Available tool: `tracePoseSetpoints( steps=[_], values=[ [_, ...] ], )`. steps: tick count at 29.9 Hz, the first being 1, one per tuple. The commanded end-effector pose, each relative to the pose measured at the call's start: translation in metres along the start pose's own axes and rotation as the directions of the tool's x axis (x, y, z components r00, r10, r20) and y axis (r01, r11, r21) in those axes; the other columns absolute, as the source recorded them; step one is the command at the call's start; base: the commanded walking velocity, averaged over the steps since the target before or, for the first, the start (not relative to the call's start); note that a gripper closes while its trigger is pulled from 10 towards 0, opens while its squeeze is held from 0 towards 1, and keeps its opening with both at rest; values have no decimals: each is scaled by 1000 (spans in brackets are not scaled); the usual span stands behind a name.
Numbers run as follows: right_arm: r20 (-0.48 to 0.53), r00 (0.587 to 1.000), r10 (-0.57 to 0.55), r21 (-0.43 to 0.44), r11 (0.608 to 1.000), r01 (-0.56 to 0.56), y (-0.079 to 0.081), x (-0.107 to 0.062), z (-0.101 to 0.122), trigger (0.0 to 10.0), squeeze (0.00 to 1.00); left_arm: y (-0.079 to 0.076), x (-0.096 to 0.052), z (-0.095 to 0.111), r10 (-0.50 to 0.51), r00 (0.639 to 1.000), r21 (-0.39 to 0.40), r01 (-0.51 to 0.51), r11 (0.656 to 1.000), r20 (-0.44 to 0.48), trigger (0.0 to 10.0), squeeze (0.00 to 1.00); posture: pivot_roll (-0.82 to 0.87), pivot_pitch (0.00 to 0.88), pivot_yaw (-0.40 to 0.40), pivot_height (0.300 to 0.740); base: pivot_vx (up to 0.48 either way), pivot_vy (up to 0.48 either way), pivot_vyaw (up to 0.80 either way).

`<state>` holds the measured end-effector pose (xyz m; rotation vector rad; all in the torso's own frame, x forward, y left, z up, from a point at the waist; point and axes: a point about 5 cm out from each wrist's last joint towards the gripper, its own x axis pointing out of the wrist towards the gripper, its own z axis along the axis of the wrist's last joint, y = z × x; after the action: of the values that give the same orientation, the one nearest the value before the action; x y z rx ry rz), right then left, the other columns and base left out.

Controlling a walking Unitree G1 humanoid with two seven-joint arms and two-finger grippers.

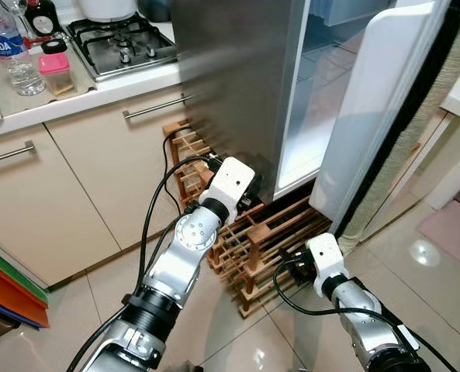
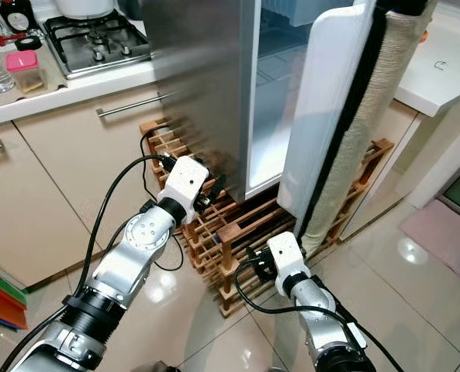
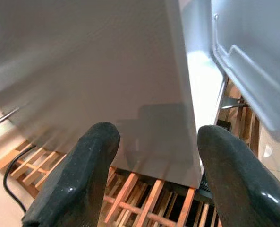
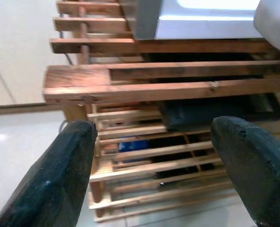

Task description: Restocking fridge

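Fridge stands beside the worktop with its white door swung wide, resting on a wooden rack. Left gripper hovers released and empty near the steel side; right gripper, fingers spread and empty, faces the rack low down.

Open left pincer before the fridge side, wooden rack below.
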<state>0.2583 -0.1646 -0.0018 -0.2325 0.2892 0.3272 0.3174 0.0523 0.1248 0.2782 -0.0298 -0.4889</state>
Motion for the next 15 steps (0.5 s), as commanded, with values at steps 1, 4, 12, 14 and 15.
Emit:
tracePoseSetpoints(
  steps=[1, 4, 12, 14, 15],
  values=[
    [54, 984, -167, -47, 984, 170, -35, -3, 10, 10000, 0, 4, -2, 1, 29, 999, -15, -29, 999, 16, 10000, 0, -39, 0, 22, 740, 0, 0, 0],
    [27, 963, -269, -106, 957, 270, -52, -9, 4, 10000, 0, 4, -3, -1, 29, 999, -21, -29, 999, 17, 10000, 0, -40, 0, 22, 740, 0, 0, 0],
    [-70, 898, -435, -195, 888, 415, -87, -38, -22, 10000, 0, 5, -3, 2, 26, 999, -45, -24, 999, 36, 10000, 0, -40, 0, 22, 740, 0, 0, 0],
    [-122, 835, -537, -256, 830, 496, -108, -56, -33, 10000, 0, 6, -4, 2, 25, 999, -51, -23, 998, 39, 10000, 0, -40, 0, 23, 740, 0, 0, 0],
    [-146, 796, -588, -279, 796, 537, -118, -66, -38, 10000, 0, 6, -4, 2, 23, 999, -53, -21, 998, 42, 10000, 0, -40, 0, 23, 740, 0, 0, 0]
  ],
)
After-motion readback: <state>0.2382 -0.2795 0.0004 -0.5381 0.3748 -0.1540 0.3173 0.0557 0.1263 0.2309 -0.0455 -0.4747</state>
